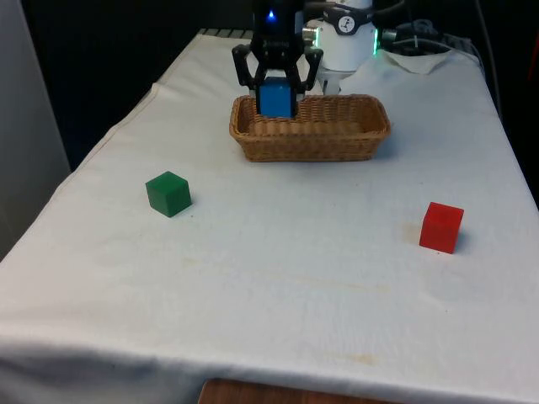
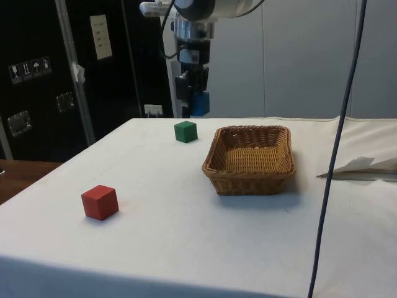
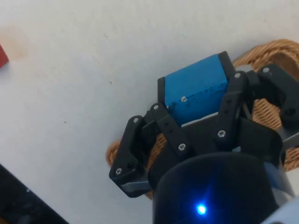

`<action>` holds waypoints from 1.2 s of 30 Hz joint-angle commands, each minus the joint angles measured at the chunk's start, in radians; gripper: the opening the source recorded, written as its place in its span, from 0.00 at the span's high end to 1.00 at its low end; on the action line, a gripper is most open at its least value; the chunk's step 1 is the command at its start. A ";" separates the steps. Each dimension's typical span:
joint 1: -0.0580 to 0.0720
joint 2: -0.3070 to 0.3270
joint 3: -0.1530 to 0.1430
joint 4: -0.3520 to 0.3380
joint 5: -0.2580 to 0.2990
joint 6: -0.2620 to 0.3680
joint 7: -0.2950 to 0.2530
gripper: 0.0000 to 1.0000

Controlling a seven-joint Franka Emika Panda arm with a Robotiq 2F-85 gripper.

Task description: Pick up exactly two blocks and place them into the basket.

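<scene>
Since the claw (image 1: 275,91) already has the blue block (image 1: 275,98) clamped between its fingers and hanging in the air, the job right now looks like getting it properly over the basket (image 1: 370,126) before letting go. I'd bring it over the middle of the basket, drop low, then open, so the block doesn't bounce off the rim.

From the front it looks like the block is right over the basket's back left part. The side view says otherwise: the claw (image 2: 197,99) and block (image 2: 200,103) sit beyond the basket's (image 2: 214,158) rim, out over bare counter (image 2: 186,242), nearer the green block (image 2: 185,131). The wrist view shows the grip is square on the block (image 3: 196,91), with the basket's edge (image 3: 275,49) just beside it. The red block (image 1: 441,226) is well apart from the claw.
</scene>
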 commanded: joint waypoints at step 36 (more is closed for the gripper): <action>0.024 -0.024 -0.022 -0.112 -0.163 0.047 0.021 0.99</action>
